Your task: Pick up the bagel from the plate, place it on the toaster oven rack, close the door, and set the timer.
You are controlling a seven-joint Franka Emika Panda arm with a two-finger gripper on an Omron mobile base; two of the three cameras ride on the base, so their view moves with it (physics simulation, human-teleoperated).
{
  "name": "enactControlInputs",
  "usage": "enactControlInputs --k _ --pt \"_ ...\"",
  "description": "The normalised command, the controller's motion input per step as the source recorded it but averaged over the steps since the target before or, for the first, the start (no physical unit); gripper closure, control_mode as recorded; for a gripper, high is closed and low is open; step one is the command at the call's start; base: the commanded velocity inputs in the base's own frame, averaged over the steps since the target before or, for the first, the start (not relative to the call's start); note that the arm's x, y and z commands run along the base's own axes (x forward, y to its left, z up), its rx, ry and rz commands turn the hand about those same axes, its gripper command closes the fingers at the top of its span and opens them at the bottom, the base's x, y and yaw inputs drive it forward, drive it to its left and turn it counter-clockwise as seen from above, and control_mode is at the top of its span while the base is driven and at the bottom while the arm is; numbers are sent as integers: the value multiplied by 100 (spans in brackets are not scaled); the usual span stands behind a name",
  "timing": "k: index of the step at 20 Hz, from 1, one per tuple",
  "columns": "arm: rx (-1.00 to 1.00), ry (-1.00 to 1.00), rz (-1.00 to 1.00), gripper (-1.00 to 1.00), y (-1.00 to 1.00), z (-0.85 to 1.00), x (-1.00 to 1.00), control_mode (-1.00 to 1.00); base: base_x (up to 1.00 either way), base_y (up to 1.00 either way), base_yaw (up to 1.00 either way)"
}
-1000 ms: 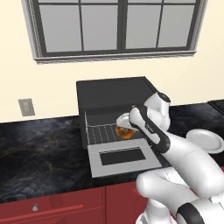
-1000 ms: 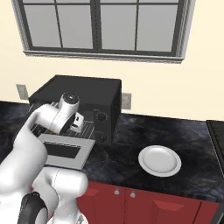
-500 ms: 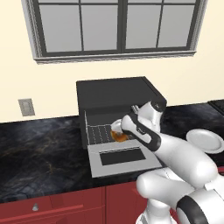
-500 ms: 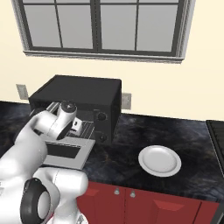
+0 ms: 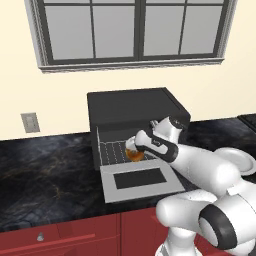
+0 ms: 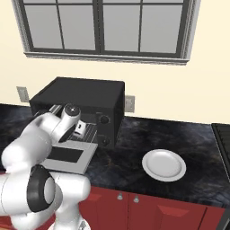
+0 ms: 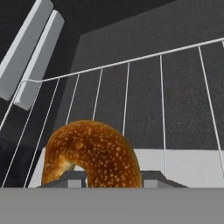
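left base view: gripper [image 5: 134, 148] clamped on the bagel [image 5: 134, 154] at the oven mouth, over the front of the toaster oven rack [image 5: 113, 151], with the door [image 5: 140, 182] lying flat open below. right base view: the plate [image 6: 164, 164] sits bare on the counter, well apart from the oven. hand view: bagel [image 7: 92, 153] pinched between the fingertips [image 7: 70, 178], apparently just above the rack [image 7: 131, 100], open cavity beyond.

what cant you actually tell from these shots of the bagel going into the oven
- Whether the bagel already touches the toaster oven rack: hand view, its underside is cut off at the bottom.
- The tool fingertips: left base view, hidden by the bagel and wrist.
- The timer dial setting: right base view, too small.
- The door handle: right base view, behind the arm.
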Motion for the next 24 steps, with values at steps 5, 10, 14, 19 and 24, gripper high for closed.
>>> enactControlInputs --k 5,10,14,19,24 --pt "-1 0 0 100 2 -28 19 -100 0 0 0" --pt "-1 0 0 -100 5 -8 0 -100 0 0 0" --pt "0 -5 0 -100 0 36 0 -100 0 0 0" --pt "0 -5 0 -100 0 44 -3 -100 0 0 0" --pt "-1 0 0 -100 0 27 -61 -100 0 0 0"
